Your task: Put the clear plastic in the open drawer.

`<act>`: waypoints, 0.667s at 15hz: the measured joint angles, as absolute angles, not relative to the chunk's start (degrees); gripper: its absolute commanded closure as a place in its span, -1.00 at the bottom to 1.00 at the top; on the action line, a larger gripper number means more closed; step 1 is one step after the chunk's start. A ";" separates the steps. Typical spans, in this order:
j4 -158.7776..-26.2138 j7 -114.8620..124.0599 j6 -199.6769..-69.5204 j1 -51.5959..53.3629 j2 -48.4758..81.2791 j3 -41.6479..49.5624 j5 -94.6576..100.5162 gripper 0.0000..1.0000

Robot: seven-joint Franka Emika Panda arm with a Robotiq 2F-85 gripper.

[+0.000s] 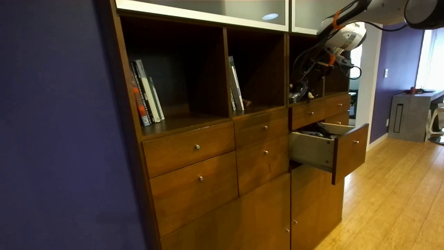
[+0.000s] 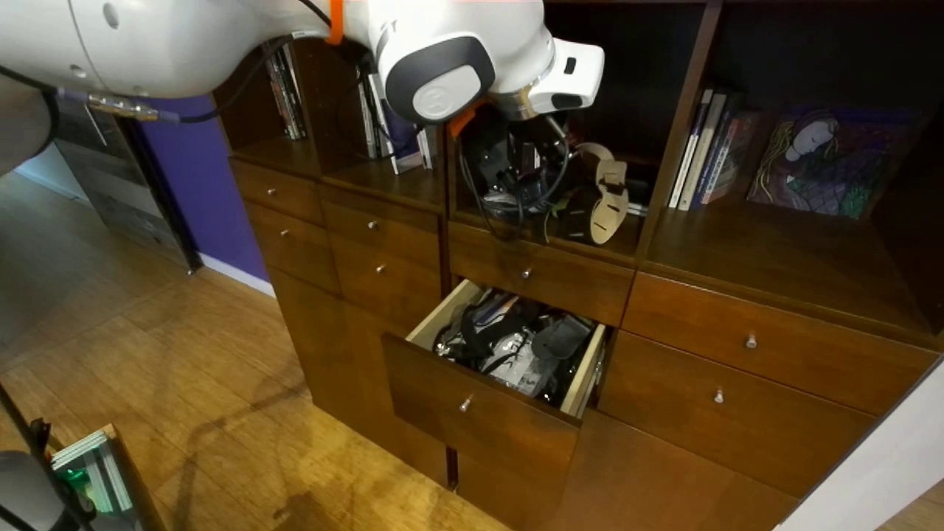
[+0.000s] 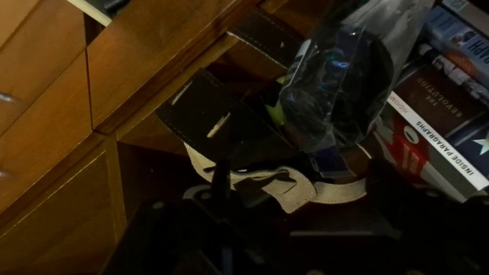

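The clear plastic [image 3: 336,88], a bag with something dark inside, lies on a shelf at the upper right of the wrist view. It also shows in both exterior views, in one spot partly behind the gripper [image 1: 299,91] [image 2: 501,200]. My gripper [image 3: 300,168] is open, its dark fingers wide apart, with a leather strap visible between them; the bag is beyond the fingertips. In an exterior view the gripper [image 2: 520,166] is dark against the shelf, and contact with the bag cannot be told. The open drawer [image 2: 483,413] is pulled out below and holds dark items and crumpled plastic; it also shows in an exterior view [image 1: 350,152].
A dark leather strap [image 2: 608,199] with a tan underside lies beside the bag on the shelf. Books [image 3: 439,141] stand to the right in the wrist view. A shut drawer [image 2: 575,276] sits between shelf and open drawer. Upright dividers [image 2: 678,133] bound the shelf opening.
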State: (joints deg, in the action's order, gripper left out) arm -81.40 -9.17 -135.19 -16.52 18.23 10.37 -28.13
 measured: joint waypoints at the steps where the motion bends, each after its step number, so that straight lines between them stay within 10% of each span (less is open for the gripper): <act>1: -80.60 -9.12 -135.19 -17.04 18.96 9.75 -28.61 -0.04; 10: -76.90 -9.12 -135.19 -19.51 22.47 5.74 -30.86 1.00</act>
